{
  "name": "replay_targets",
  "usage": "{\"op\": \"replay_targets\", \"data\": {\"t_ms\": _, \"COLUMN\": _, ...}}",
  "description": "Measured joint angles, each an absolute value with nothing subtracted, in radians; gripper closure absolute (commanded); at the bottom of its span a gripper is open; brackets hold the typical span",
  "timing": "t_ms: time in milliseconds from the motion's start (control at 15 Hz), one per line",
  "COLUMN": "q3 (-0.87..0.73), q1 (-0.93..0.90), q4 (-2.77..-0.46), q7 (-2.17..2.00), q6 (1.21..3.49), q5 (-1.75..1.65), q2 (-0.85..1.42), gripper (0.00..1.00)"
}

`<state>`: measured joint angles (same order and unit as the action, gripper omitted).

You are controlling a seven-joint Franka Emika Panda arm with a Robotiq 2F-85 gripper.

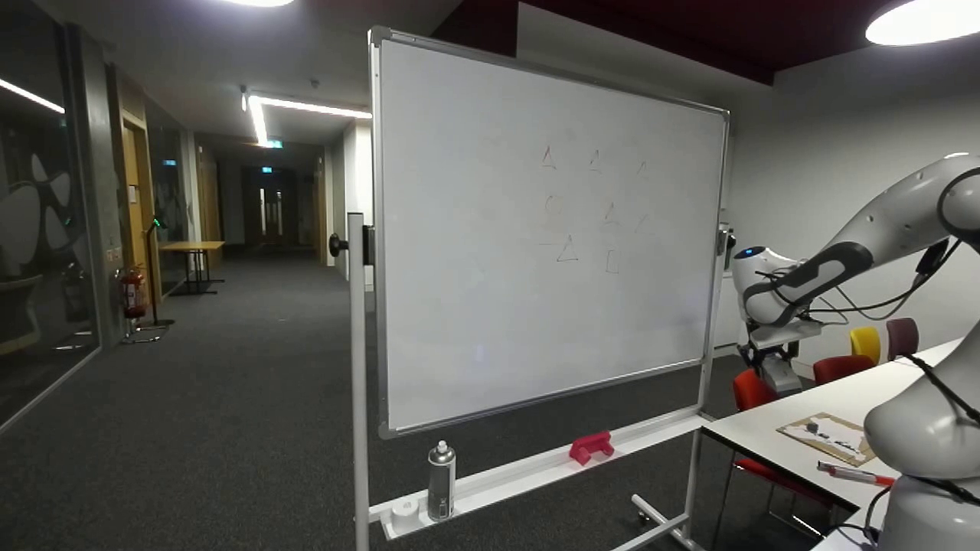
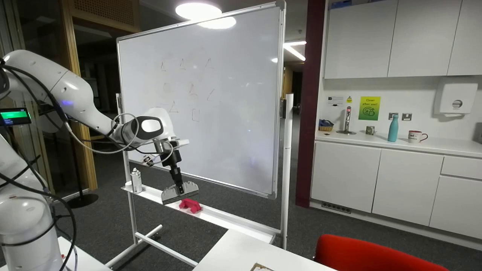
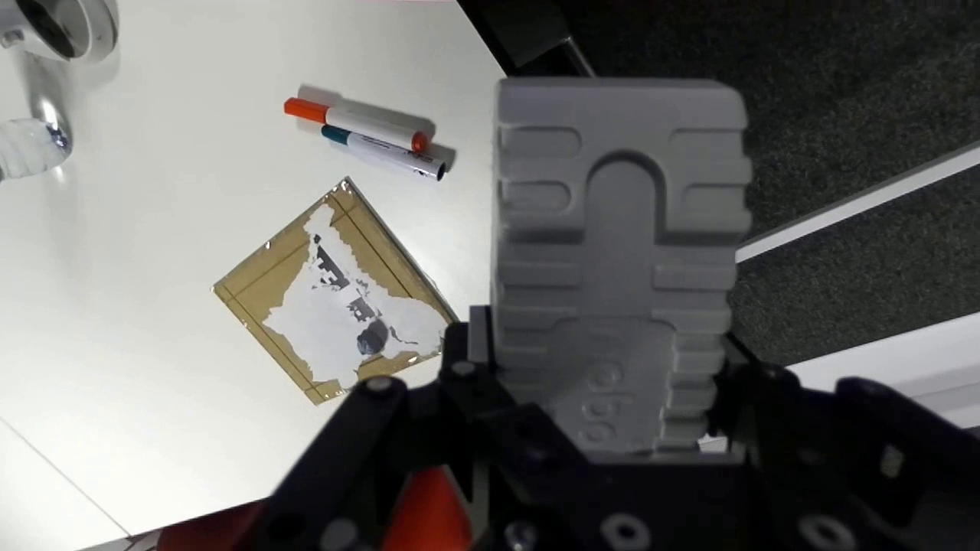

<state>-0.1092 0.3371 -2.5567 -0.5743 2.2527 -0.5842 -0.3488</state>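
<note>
- Well, the whiteboard (image 2: 226, 113) dominates the room, upright on its stand, with faint drawn triangles (image 1: 568, 251) on it.
- Beside it is a white table (image 3: 153, 207), bearing a square of card (image 3: 314, 314) with torn paper on top.
- Under the board runs a ledge (image 1: 521, 480); it holds a spray can (image 1: 442, 482), a small white item (image 1: 405, 514) I can't identify and a red piece (image 1: 591, 448).
- On the kitchen counter (image 2: 361, 141), a basket (image 2: 325, 128) carries something dark; further along stand a blue bottle (image 2: 392, 130) and a mug (image 2: 414, 136), their insides hidden from me.
- The pincer (image 3: 605, 367) is clamped on a grey eraser (image 3: 620, 229), which hangs in the air near the table's edge.
- That eraser looks light, stiff-backed and hardly fragile, probably softer underneath; its ribs should resist slipping. Its narrow sides, around mid-length, seem the best hold.
- An orange-capped pen (image 3: 367, 127) and a green-capped pen (image 3: 387, 154) lie side by side near the card.
</note>
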Motion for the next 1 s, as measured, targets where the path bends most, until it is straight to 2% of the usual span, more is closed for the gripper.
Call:
{"op": "replay_targets", "data": {"t_ms": 133, "q3": -0.105, "q1": 0.330, "q4": -2.559, "q7": -0.518, "q6": 2.253, "q5": -0.584, "q2": -0.360, "gripper": 0.65}}
{"op": "replay_targets", "data": {"t_ms": 200, "q3": -0.105, "q1": 0.326, "q4": -2.563, "q7": -0.486, "q6": 2.253, "q5": -0.583, "q2": -0.364, "gripper": 0.40}}
{"op": "replay_targets", "data": {"t_ms": 733, "q3": -0.105, "q1": 0.326, "q4": -2.566, "q7": -0.483, "q6": 2.253, "q5": -0.582, "q2": -0.358, "gripper": 0.40}}
{"op": "replay_targets", "data": {"t_ms": 800, "q3": -0.105, "q1": 0.326, "q4": -2.566, "q7": -0.483, "q6": 2.253, "q5": -0.582, "q2": -0.358, "gripper": 0.65}}
{"op": "replay_targets", "data": {"t_ms": 1000, "q3": -0.103, "q1": 0.325, "q4": -2.567, "q7": -0.474, "q6": 2.254, "q5": -0.583, "q2": -0.356, "gripper": 0.65}}
